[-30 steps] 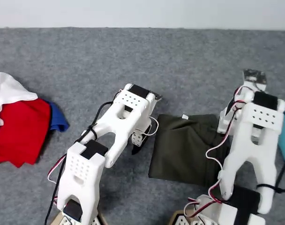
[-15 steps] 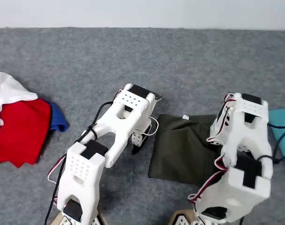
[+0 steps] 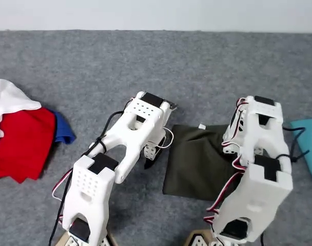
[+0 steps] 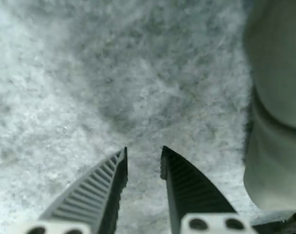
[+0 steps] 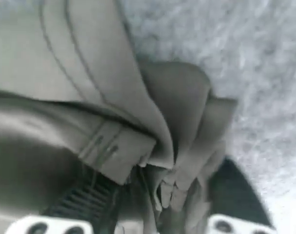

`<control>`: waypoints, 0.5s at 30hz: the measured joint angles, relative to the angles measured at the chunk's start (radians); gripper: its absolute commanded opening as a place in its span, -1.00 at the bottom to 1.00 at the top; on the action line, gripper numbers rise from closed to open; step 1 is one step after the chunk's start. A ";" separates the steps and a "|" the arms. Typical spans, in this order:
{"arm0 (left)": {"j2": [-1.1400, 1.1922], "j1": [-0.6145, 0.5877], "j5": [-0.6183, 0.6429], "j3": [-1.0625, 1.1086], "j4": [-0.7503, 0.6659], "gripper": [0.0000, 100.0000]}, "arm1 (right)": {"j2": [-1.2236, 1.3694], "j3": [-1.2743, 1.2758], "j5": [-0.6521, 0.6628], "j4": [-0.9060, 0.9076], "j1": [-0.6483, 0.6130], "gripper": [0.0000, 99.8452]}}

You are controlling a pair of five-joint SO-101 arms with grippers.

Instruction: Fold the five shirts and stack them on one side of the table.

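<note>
A dark olive shirt (image 3: 197, 161) lies partly folded on the grey carpet between the two arms. My right gripper (image 5: 162, 190) is closing on a bunched edge of the olive shirt (image 5: 153, 122), with folds of cloth between its fingers. The right arm (image 3: 256, 133) stands over the shirt's right side and hides that edge. My left gripper (image 4: 143, 156) is low over bare carpet, open by a narrow gap with nothing in it. It sits just off the olive shirt's (image 4: 274, 97) left edge, where its dark tips (image 3: 149, 163) show.
A pile of a red shirt (image 3: 20, 141), a white shirt (image 3: 7, 97) and a blue shirt (image 3: 63, 130) lies at the far left. A teal shirt (image 3: 306, 146) lies at the right edge. The wall's base runs along the back.
The right arm has swung in from the right edge to stand over the olive shirt's right side, uncovering more of the teal shirt. The left arm has not moved.
</note>
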 measured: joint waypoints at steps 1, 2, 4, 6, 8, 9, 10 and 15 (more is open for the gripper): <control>0.000 0.000 0.000 0.000 0.000 -0.78 | 0.012 -0.012 0.000 0.002 0.000 -0.96; 0.000 0.000 0.000 0.000 0.000 -0.78 | 0.018 -0.020 0.000 0.002 0.000 -0.96; 0.000 0.000 0.000 0.000 0.000 -0.78 | 0.041 -0.034 0.000 0.002 0.002 -0.98; 0.000 0.000 0.000 0.000 0.000 -0.78 | 0.052 -0.048 0.002 0.003 0.003 -0.98; 0.000 0.000 0.000 0.000 0.000 -0.78 | 0.058 -0.057 0.006 0.003 0.003 -0.98; 0.000 0.000 0.000 0.000 0.000 -0.78 | 0.060 -0.060 0.020 0.003 0.003 -0.98; 0.000 0.000 0.000 0.000 0.000 -0.78 | 0.061 -0.066 0.035 0.009 0.003 -0.98; 0.000 0.000 0.000 0.000 0.000 -0.78 | 0.054 -0.132 0.115 0.075 0.003 -0.98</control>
